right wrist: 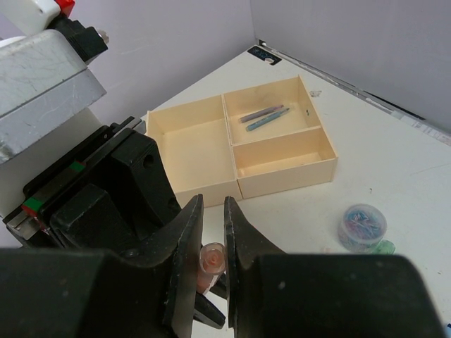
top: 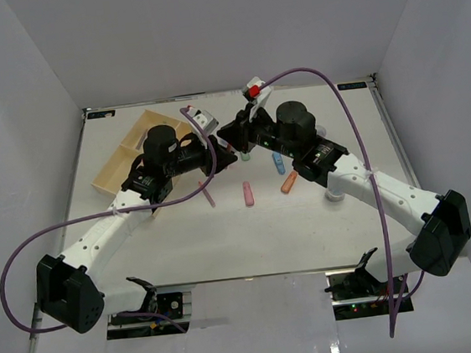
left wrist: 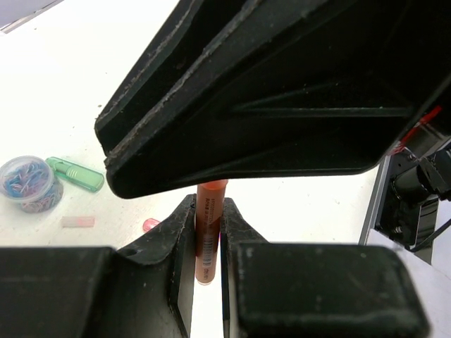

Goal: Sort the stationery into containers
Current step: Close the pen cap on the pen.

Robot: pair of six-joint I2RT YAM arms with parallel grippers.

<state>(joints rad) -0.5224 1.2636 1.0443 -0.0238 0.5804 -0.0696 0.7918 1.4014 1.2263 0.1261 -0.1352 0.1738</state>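
My left gripper (left wrist: 209, 204) and right gripper (right wrist: 212, 204) both clamp the orange pen (left wrist: 208, 239); pulling before one releases could drop it.

And here's the white flat worktop (top: 225, 241), boxed in by plain pale grey walls (top: 220, 26) along its far, left and right edges. A small black label (top: 101, 114) sits at the far-left corner, a second small black label (top: 354, 85) at the far-right corner.

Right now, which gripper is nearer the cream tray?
Left. The left gripper sits between the tray and the right gripper, which meets it from the side away from the tray. Both are shut on one orange marker.
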